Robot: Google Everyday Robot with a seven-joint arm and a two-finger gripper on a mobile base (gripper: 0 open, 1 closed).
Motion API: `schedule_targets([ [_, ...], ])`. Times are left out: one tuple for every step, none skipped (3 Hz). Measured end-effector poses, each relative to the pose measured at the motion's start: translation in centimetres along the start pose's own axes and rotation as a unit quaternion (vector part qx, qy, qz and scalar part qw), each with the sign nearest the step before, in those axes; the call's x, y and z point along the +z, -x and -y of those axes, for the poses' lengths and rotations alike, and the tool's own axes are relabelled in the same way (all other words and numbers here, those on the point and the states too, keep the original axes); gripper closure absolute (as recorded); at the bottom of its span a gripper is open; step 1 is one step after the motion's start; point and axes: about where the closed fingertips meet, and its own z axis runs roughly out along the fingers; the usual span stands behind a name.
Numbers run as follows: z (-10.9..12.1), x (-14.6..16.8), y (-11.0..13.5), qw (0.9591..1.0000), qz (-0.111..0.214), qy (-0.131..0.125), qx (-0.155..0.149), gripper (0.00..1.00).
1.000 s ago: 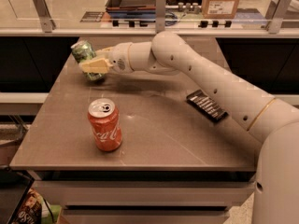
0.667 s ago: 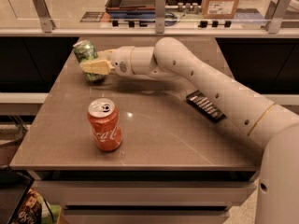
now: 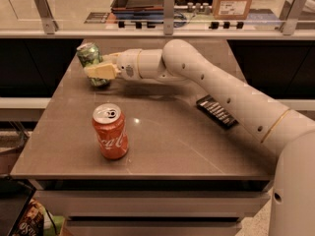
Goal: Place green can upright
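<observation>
The green can (image 3: 89,57), mottled green and white with a silver top, is at the far left of the grey table (image 3: 177,146). It stands nearly upright, leaning a little to the left, with its base at or just above the tabletop. My gripper (image 3: 97,71) reaches in from the right and is shut around the can's lower half. One pale finger (image 3: 102,72) lies across the front of the can, and the other finger is hidden behind it.
A red Coca-Cola can (image 3: 110,132) stands upright at the front left of the table. A flat black snack bar lies to the right, under my arm. A counter with a glass rail (image 3: 167,32) and boxes runs behind the table.
The green can has straightened slightly and is now nearly upright in my gripper. The Coca-Cola can and the black snack bar have not moved.
</observation>
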Motion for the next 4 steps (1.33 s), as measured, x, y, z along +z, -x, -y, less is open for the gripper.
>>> schedule_targets([
  [0.07, -0.35, -0.41, 0.9999, 0.004, -0.008, 0.009, 1.0],
  [0.07, -0.36, -0.39, 0.9999, 0.004, -0.008, 0.009, 1.0],
  [0.33, -0.97, -1.27, 0.9993, 0.001, -0.026, 0.026, 1.0],
  [0.31, -0.99, -1.12, 0.9993, 0.001, -0.026, 0.026, 0.82],
])
